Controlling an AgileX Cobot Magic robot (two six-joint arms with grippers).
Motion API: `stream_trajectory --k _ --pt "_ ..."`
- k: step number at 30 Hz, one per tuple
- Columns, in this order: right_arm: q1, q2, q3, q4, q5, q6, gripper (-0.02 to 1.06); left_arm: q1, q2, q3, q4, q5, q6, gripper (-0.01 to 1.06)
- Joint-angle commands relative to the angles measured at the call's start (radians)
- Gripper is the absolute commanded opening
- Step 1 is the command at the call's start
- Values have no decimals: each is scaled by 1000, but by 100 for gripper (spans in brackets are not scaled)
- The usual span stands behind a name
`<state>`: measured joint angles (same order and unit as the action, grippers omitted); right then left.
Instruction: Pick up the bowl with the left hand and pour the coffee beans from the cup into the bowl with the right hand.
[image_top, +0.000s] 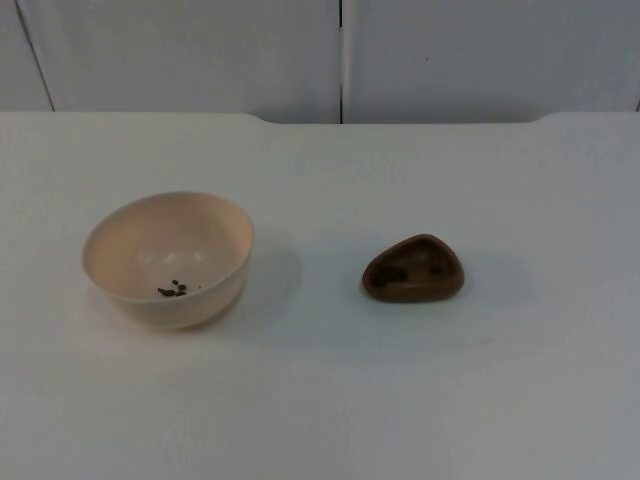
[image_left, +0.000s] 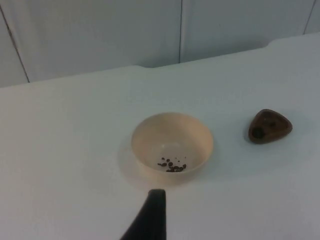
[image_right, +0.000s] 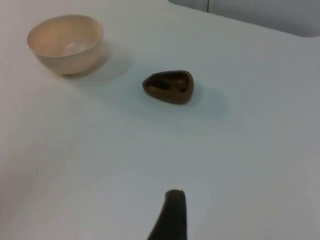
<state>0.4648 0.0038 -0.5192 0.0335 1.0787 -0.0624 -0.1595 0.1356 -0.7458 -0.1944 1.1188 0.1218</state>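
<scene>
Bowl and cup untouched on surface.
Bowl (image_left: 172, 145) nearer left gripper (image_left: 150, 215), cup (image_right: 169, 86) nearer right gripper (image_right: 170, 215); state of fingers cannot tell.

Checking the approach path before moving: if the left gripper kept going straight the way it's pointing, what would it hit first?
Most likely the grey wall behind the table, as the left gripper points above the cream bowl. Depth is hard to judge, so it may reach the table first.

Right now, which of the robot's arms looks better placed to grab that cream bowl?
Probably the left. Its wrist view looks straight over the bowl, ahead of and below its fingertip. From the right wrist view the brown cup is nearer, the bowl farther off.
</scene>
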Motion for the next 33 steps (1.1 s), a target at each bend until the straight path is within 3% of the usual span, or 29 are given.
stream_trajectory --k 1,7,11,20,33 --pt "-1 -4 3 -5 -1 11 71 -1 -4 3 -4 11 4 89" --pt "-1 -4 3 -5 -1 11 71 -1 -29 16 -3 15 20 89" --pt "-1 -4 3 -5 -1 11 71 -1 -128 135 -1 -15 20 89" --pt "-1 -4 3 -7 -1 11 71 -1 -136 253 -2 -45 -2 89" --pt "-1 -4 3 -9 -1 11 71 -1 -136 250 18 -50 -37 89"
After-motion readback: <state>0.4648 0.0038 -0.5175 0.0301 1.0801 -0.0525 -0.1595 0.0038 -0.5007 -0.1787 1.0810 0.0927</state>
